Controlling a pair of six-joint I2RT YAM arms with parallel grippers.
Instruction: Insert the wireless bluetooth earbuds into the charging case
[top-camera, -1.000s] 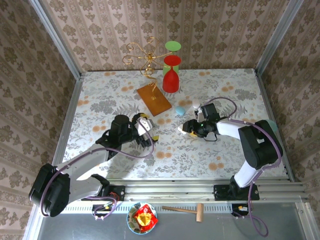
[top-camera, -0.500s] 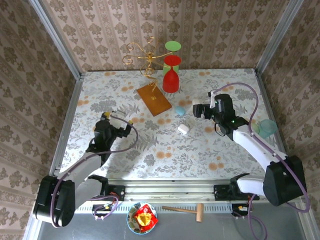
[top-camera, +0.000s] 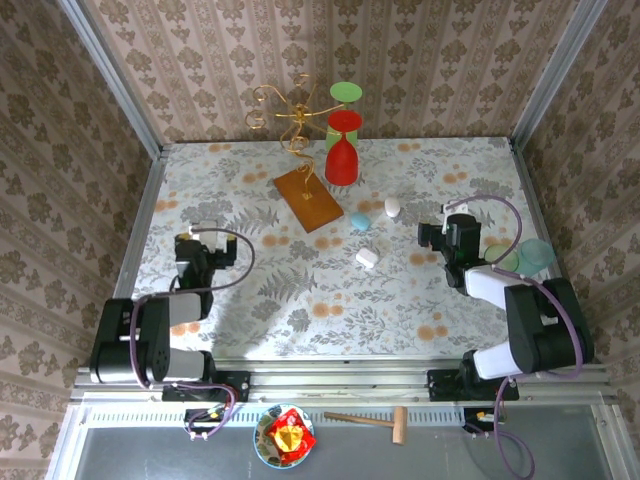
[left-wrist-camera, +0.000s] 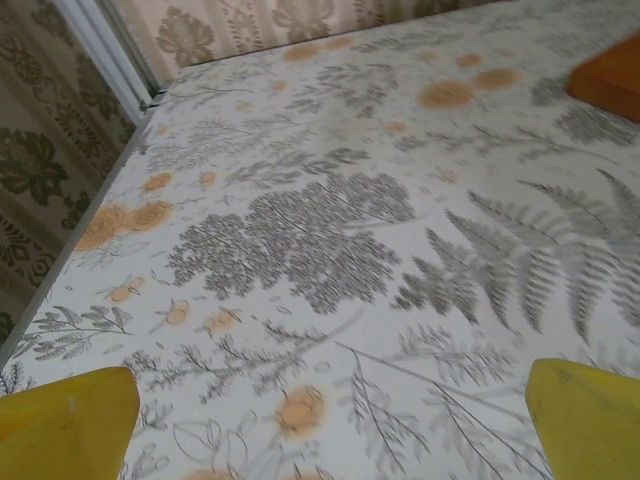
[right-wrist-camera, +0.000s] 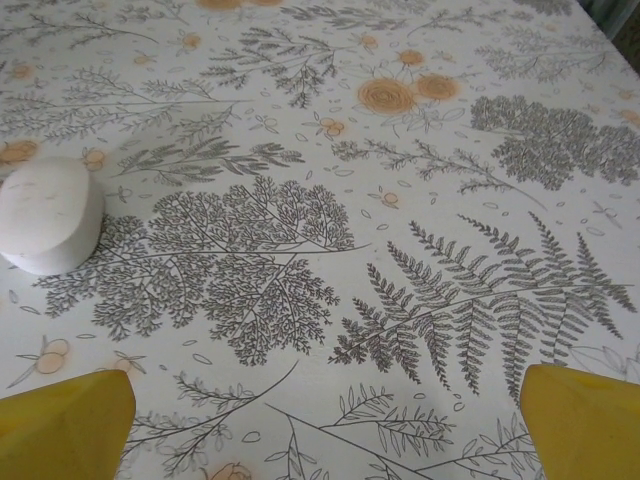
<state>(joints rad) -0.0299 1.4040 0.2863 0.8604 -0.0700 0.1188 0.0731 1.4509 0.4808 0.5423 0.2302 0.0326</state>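
Both arms pulled back; left gripper (left-wrist-camera: 322, 425) & right gripper (right-wrist-camera: 325, 420) now wide apart, empty. White case (right-wrist-camera: 48, 215) sits shut on tabletop (top-camera: 300, 290); task prob. done.

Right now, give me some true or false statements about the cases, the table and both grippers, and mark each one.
1. The left gripper and right gripper are open and empty: true.
2. The white case lies on the table, touched by neither gripper: true.
3. The light blue case sits on the wooden board: false, it lies on the table beside it.
4. The red glass stands by the arm bases: false, it stands at the far end.
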